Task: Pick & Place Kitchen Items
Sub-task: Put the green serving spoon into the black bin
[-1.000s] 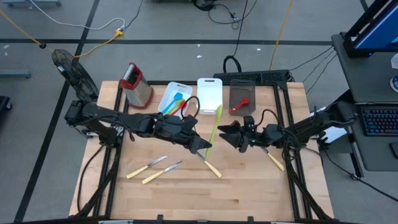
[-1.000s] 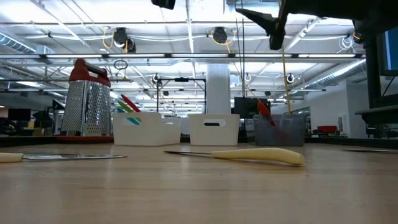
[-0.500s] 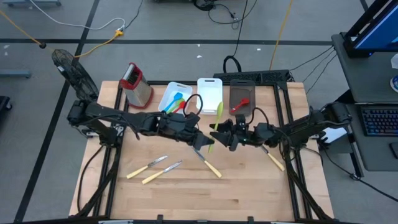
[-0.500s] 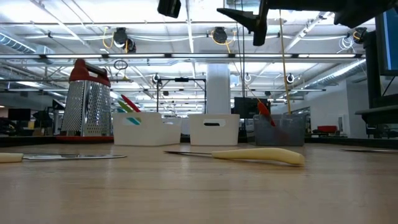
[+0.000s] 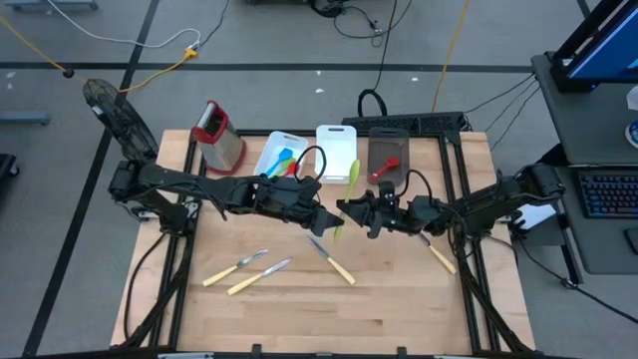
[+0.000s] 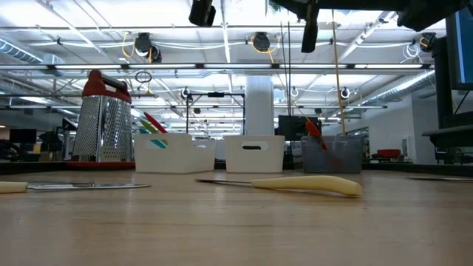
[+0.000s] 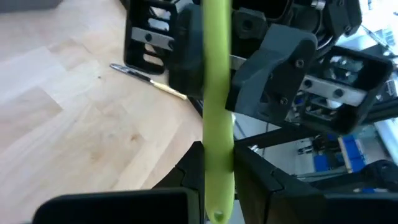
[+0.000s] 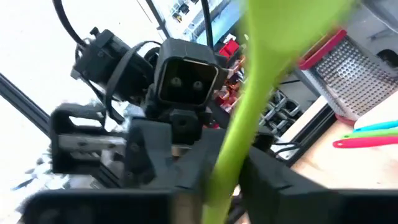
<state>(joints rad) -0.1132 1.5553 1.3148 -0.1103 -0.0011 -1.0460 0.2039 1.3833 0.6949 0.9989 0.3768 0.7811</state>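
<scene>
A slim green utensil hangs in the air over the table's middle, its wide end toward the far bins. My left gripper is shut on its near end, and my right gripper is shut on it a little farther along. The two grippers face each other. Several knives with pale yellow handles lie flat on the wood: two at the near left, one in the middle and one at the right. My left gripper pinches the green utensil's handle near its free end between its two fingers. The fingers come almost level from the table's left and lie across the handle. The utensil is clear of the table. My right gripper pinches the green handle between its two fingers, closer to the wide end than the left gripper's hold. The fingers come from the table's right, across the handle. The wide end sticks out beyond them.
At the far edge stand a red-topped metal grater, a white bin holding blue, green and red utensils, a second white bin and a dark grey bin with a red utensil. The nearest strip of the table is bare wood.
My right gripper has gone toward the table's left, up to the green utensil, and has shut on its handle. My left gripper has kept its hold, and the utensil has stayed lifted in about the same place.
</scene>
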